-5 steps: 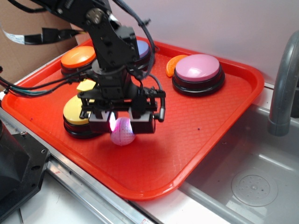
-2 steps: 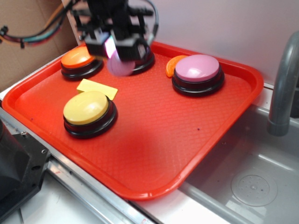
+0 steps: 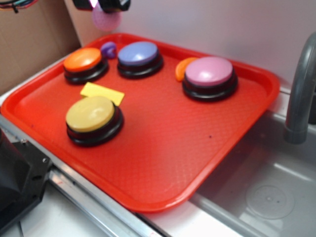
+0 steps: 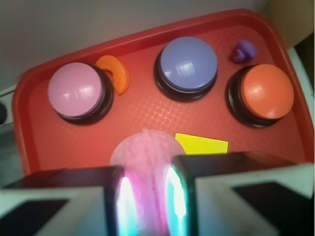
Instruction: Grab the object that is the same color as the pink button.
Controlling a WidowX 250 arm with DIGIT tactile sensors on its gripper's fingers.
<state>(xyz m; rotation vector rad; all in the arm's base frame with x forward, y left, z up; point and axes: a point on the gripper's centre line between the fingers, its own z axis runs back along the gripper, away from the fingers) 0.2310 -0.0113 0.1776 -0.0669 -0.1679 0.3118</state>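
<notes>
My gripper [image 3: 103, 6] is at the top edge of the exterior view, high above the back left of the red tray [image 3: 163, 153], shut on the small pink dimpled ball [image 3: 105, 19]. In the wrist view the ball [image 4: 145, 157] is squeezed between the two black fingers, with the gripper [image 4: 146, 194] shut on it. The pink button [image 3: 209, 72] with a black base stands at the tray's back right; it also shows in the wrist view [image 4: 77, 90] at the upper left.
On the tray are an orange button [image 3: 83, 60], a purple-blue button [image 3: 138, 54], a yellow button [image 3: 90, 114], a flat yellow piece [image 3: 101, 92], a small purple toy [image 3: 108, 49] and an orange slice piece [image 3: 181, 68]. A grey faucet [image 3: 299, 94] and sink [image 3: 261, 192] are at the right.
My gripper has risen from just above the tray near the yellow button, carrying the pink ball up and back to the top of the view. The purple toy is now uncovered.
</notes>
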